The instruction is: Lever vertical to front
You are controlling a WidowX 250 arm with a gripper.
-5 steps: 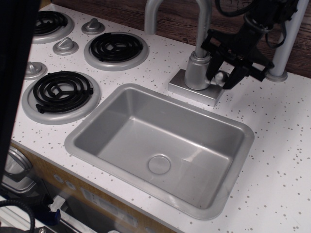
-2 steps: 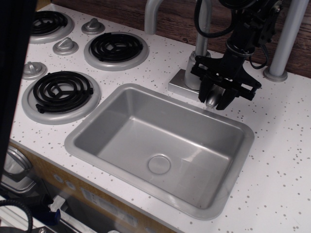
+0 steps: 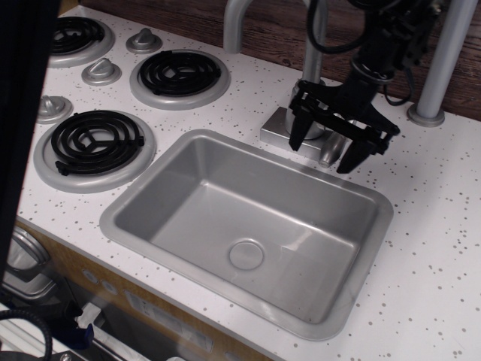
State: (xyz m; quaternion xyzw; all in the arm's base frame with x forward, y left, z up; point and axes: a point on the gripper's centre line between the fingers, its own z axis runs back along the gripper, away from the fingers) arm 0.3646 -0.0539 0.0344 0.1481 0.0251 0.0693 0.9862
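Observation:
The lever (image 3: 329,153) is a small silver-grey paddle that sticks out from the tap body toward the sink, pointing to the front. My black gripper (image 3: 325,149) hangs over it, open wide. One fingertip (image 3: 296,140) is left of the lever and the other is right of it, and neither touches it. The arm hides most of the tap's cylindrical body. The tap's square base plate (image 3: 273,128) shows at the left.
The grey sink (image 3: 113,218) lies just in front of the tap. The tall curved spout (image 3: 239,22) rises behind. Black coil burners (image 3: 94,143) and cone knobs (image 3: 101,71) are at the left. A grey post (image 3: 443,60) stands at the right. A dark panel covers the left edge.
The gripper swung the lever from upright beside the tap down to the front, over the sink edge. Since then its fingers have opened off the lever.

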